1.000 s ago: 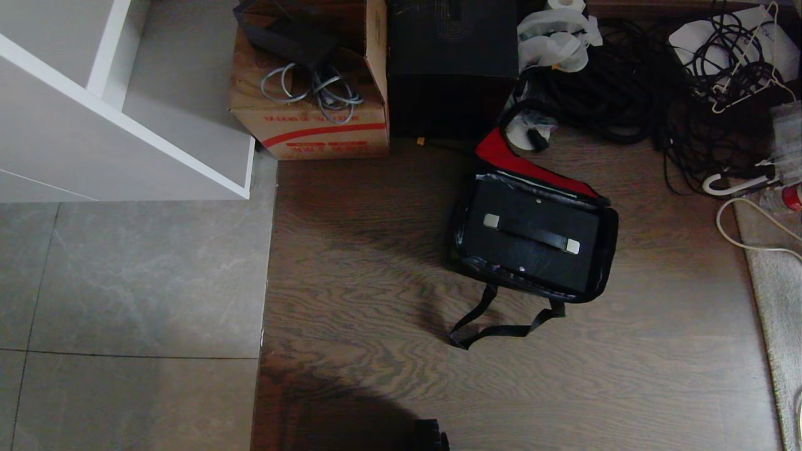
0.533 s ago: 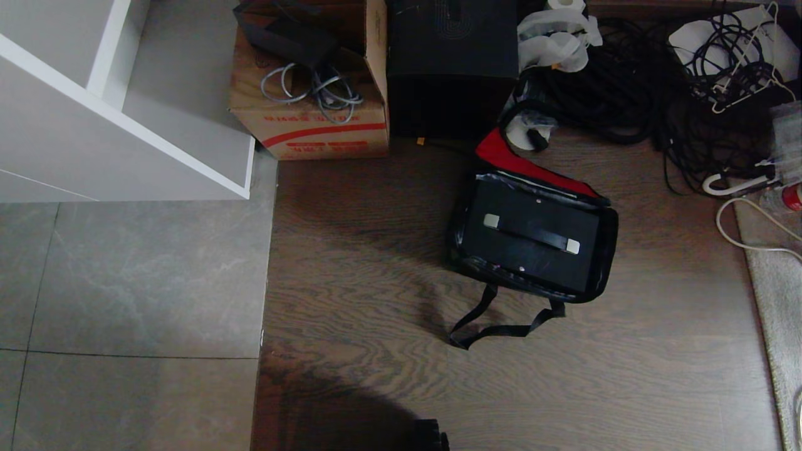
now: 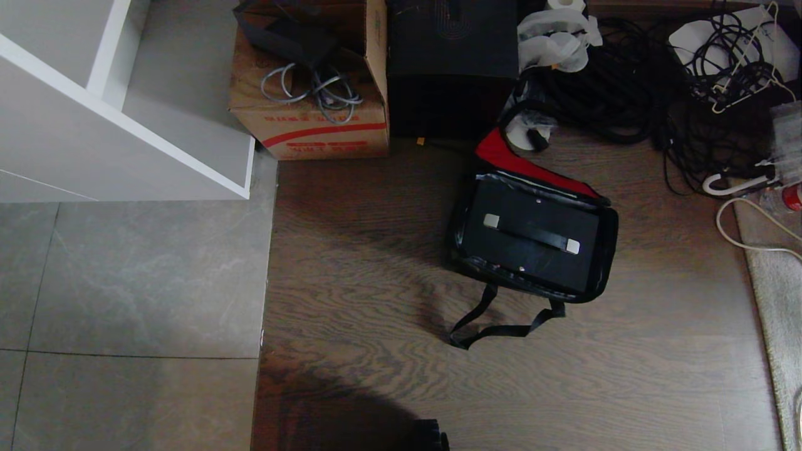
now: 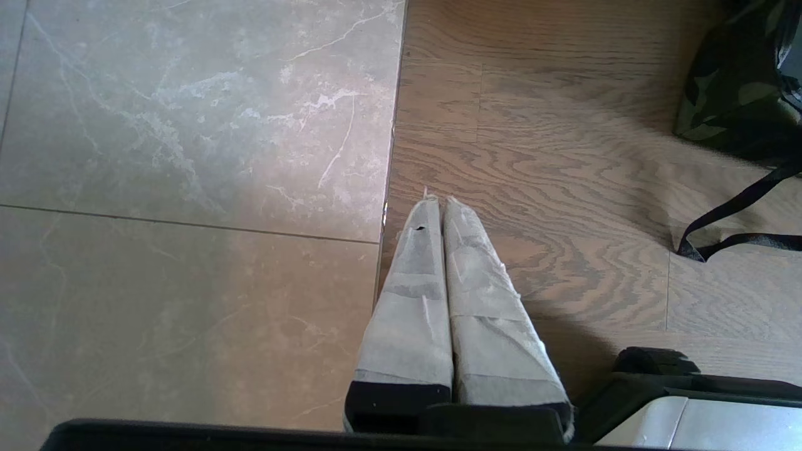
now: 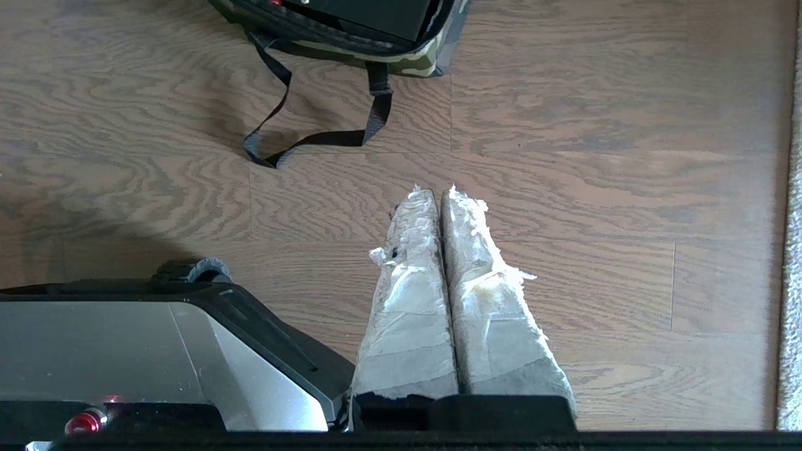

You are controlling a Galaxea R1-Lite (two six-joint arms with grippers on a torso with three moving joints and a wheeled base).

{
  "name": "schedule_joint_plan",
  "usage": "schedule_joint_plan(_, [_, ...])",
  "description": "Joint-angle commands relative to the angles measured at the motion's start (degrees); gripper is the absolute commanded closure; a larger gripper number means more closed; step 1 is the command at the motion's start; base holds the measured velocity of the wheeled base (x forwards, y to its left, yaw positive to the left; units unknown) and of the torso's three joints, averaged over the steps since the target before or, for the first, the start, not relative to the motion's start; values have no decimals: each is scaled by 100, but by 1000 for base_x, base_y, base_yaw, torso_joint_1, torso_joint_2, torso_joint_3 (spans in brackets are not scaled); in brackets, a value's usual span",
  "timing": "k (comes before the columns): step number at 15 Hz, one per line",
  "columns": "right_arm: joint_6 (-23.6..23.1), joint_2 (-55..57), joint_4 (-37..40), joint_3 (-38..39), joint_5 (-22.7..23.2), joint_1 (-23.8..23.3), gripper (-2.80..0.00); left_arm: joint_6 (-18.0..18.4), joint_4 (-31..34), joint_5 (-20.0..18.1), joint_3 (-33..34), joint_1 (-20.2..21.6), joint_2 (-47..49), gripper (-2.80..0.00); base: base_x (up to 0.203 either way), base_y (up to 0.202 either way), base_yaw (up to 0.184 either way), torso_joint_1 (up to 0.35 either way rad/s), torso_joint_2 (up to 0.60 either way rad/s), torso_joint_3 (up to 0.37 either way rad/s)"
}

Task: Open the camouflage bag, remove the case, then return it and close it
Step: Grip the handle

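The camouflage bag [image 3: 604,250] stands open on the wood floor right of centre, its red-lined lid [image 3: 501,153] folded back. Inside sits the black case [image 3: 529,235], its flat handle [image 3: 531,233] facing up. The bag's black strap [image 3: 495,326] trails on the floor toward me. Neither gripper shows in the head view. My left gripper [image 4: 437,202] is shut and empty over the seam between tile and wood, with a corner of the bag [image 4: 730,94] far off. My right gripper [image 5: 433,191] is shut and empty above bare floor, short of the strap [image 5: 313,134] and bag [image 5: 407,62].
A cardboard carton [image 3: 310,119] and a tall black box [image 3: 451,69] stand behind the bag. Tangled cables [image 3: 626,88] fill the back right, and a pale rug [image 3: 774,282] lies at the right. White furniture [image 3: 119,106] stands back left. My base [image 5: 125,351] is close below.
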Motion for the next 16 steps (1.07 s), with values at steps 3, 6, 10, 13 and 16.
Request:
schedule_joint_plan(3, [0,19,5,5,4,6,0,-3,-7,3,60,0,-2,0,0,0,0,0,0,0])
schedule_joint_plan(6, [0,19,5,-4,4,13,0,-3,-7,3,53,1,-2,0,0,0,0,0,0,0])
schedule_joint_plan(10, [0,19,5,5,4,4,0,-3,-5,3,53,1,-2,0,0,0,0,0,0,0])
schedule_joint_plan(13, [0,19,5,5,4,4,0,-3,-7,3,53,1,-2,0,0,0,0,0,0,0])
schedule_joint_plan(16, [0,19,5,5,4,13,0,-3,-2,3,61,1,-2,0,0,0,0,0,0,0])
